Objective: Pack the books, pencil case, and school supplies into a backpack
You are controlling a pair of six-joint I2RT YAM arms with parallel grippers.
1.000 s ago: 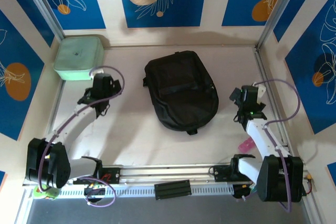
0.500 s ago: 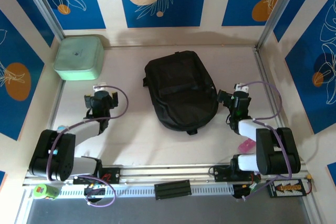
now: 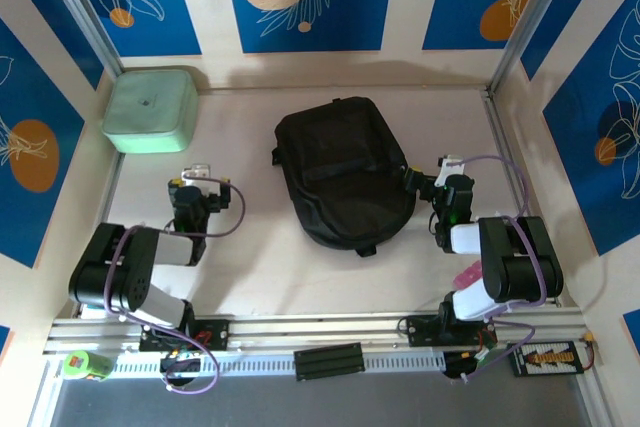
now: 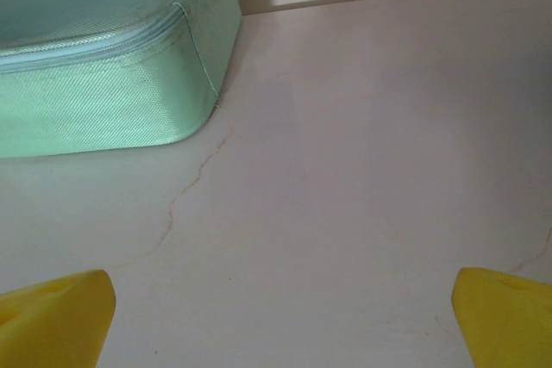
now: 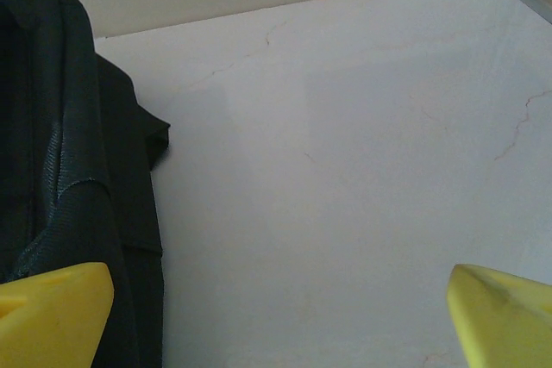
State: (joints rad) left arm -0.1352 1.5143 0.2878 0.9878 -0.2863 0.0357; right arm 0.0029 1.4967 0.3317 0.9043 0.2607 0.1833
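- The backpack (image 3: 345,172) lies flat at the middle of the bench (image 3: 250,247), its rounded top toward 6 o'clock.
- The left claw (image 4: 280,325) sits at the backpack's 9 o'clock, well apart from it. Its yellow fingertips (image 4: 52,321) are spread wide over bare bench.
- A mint-green case (image 3: 150,109) rests at 11 o'clock from the left claw, near the far left corner.
- The right claw (image 5: 280,316) is at the backpack's 3 o'clock, spread wide and gripping nothing, its left fingertip just beside the black fabric.
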